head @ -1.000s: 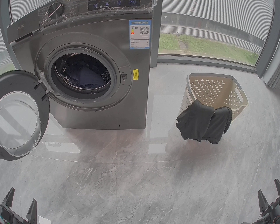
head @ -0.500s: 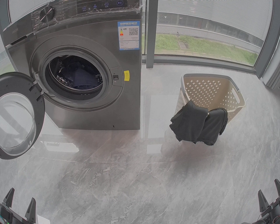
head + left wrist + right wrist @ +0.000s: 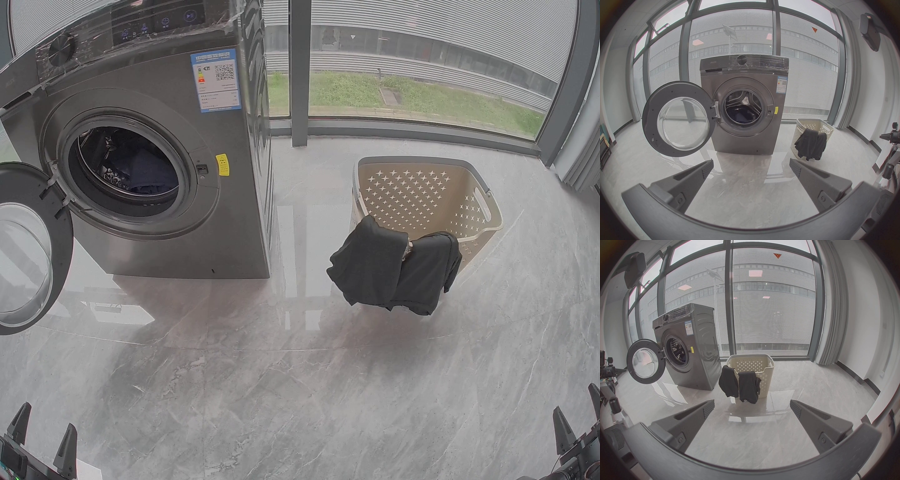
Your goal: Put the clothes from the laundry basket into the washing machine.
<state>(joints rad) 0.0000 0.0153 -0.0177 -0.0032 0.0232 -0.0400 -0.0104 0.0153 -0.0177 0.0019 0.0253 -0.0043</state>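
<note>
Left gripper (image 3: 45, 425) and right gripper (image 3: 575, 403) released, dark clothes (image 3: 387, 269) on the laundry basket (image 3: 425, 161), washing machine (image 3: 237, 206) open.

At the bottom corners of the head view, both grippers cut off by the frame edge, jaws spread wide, grasping nothing. Right of centre, dark clothes draped over the basket's near rim, hanging down its front wall; one piece or two, impossible to tell; near part of the basket's inside hidden behind them. Upper left, washing machine with top cropped, round door (image 3: 25, 250) swung open and clipped by the left edge; inside the drum, dark laundry (image 3: 137, 172), hard to make out.
</note>
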